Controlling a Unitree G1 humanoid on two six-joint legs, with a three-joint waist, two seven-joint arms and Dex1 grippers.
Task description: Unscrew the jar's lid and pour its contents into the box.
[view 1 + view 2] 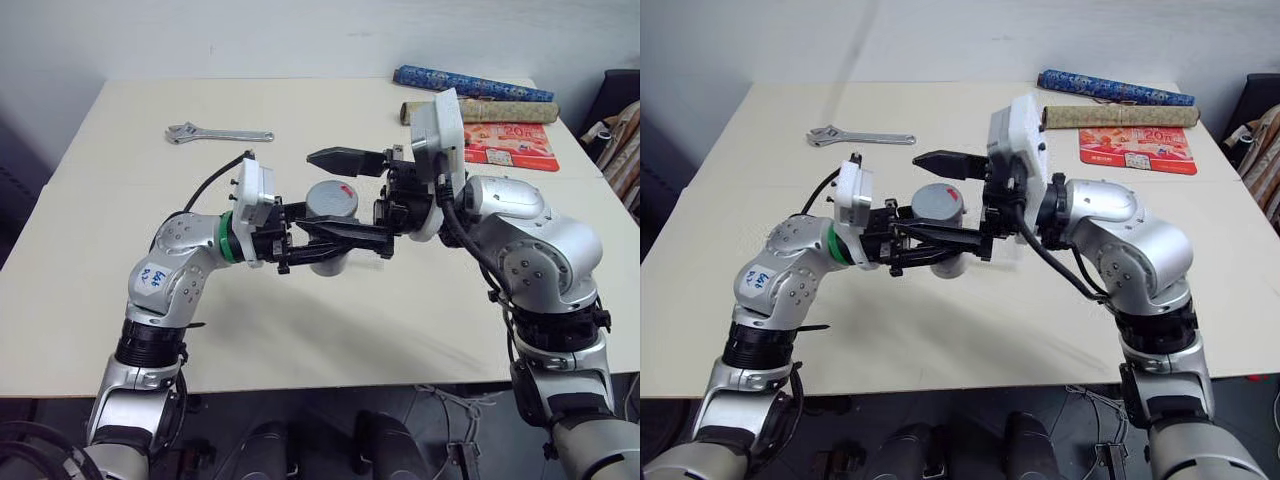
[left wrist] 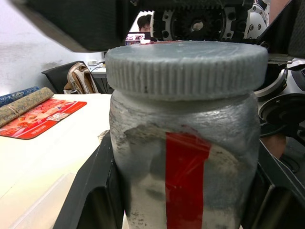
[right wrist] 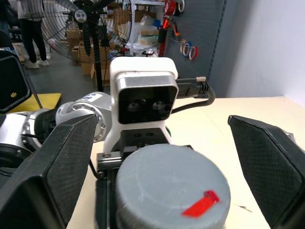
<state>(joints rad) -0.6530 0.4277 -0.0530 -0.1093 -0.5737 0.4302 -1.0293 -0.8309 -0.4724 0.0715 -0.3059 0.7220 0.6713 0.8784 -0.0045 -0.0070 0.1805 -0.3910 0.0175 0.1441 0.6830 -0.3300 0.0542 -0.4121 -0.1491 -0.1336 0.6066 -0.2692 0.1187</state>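
Red label stripe (image 2: 183, 181) faces left pincer's (image 1: 335, 240) camera.

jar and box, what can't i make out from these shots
- Contents: the jar's wall is silvery and opaque in the left wrist view, so nothing inside shows.
- Jar's base: cut off by the bottom edge there; in the head views the left gripper crosses the jar's middle, and its lower end shows below.
- Lid: whether loosened can't be told; the open right gripper straddles it without touching.
- Box: none can be identified.
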